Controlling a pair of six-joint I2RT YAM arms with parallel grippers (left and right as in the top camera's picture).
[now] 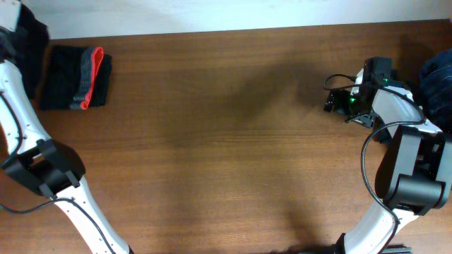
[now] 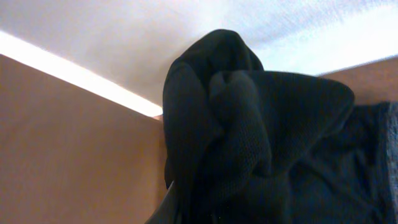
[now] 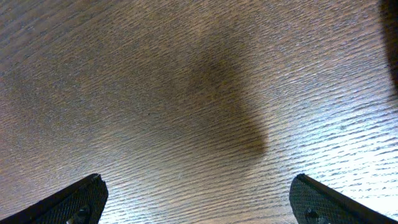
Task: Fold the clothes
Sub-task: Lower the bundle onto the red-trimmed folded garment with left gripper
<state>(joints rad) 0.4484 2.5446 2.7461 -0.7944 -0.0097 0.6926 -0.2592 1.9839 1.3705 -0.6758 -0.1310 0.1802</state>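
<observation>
gripping a black garment [image 2: 249,124] at the far left corner: left pincer clamped on it (fingers buried in the cloth), right pincer [image 3: 198,198] spread wide over bare table [image 1: 212,141]. folded stack [image 1: 74,77] sits just beside. step looks like fetching the next piece. next, i reckon, carry it to open wood and spread it flat.

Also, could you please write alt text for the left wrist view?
A bunched black garment fills the middle and right of the frame, hanging close to the camera and apparently held up. Behind it are the brown wooden table and a white wall.
</observation>
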